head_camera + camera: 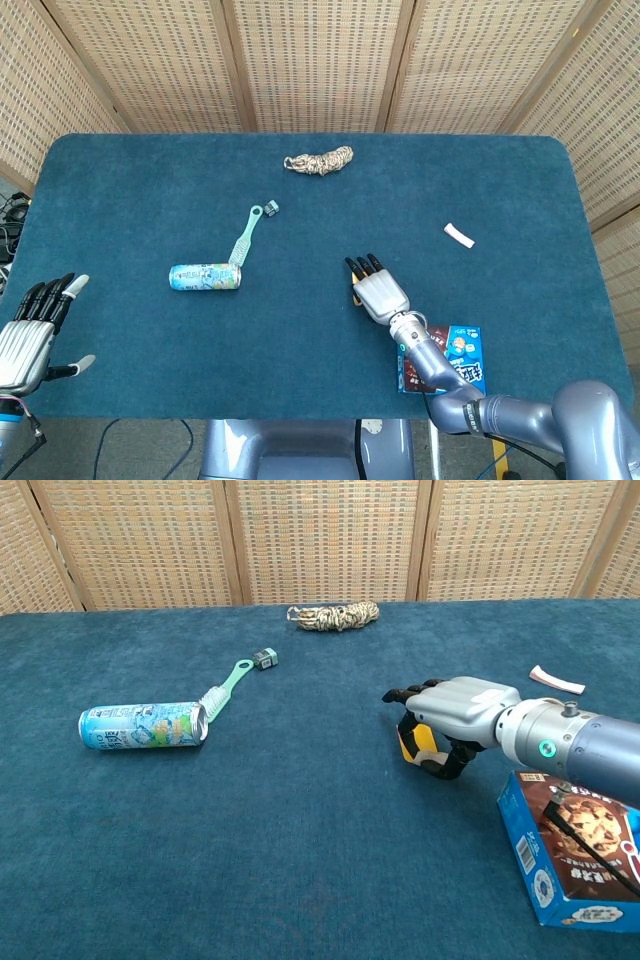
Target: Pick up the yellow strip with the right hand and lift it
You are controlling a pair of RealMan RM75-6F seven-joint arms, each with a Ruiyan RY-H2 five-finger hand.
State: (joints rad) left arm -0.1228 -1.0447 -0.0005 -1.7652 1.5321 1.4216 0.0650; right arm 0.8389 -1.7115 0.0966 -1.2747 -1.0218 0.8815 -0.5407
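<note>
The yellow strip (pixel 409 744) is pinched under my right hand (pixel 455 715), between its curled fingers and thumb, at the surface of the blue cloth. In the head view only a thin yellow sliver (pixel 354 297) shows at the left edge of the right hand (pixel 377 293), which covers the rest. My left hand (pixel 30 330) hovers at the table's near left corner with its fingers apart and nothing in it.
A drink can (pixel 140 726) lies on its side at the left, with a green brush (pixel 225 689) and a small clip (pixel 264 658) behind it. A rope bundle (pixel 333 615) lies at the back. A white piece (pixel 556 680) lies far right. A snack box (pixel 570 850) stands under my right forearm.
</note>
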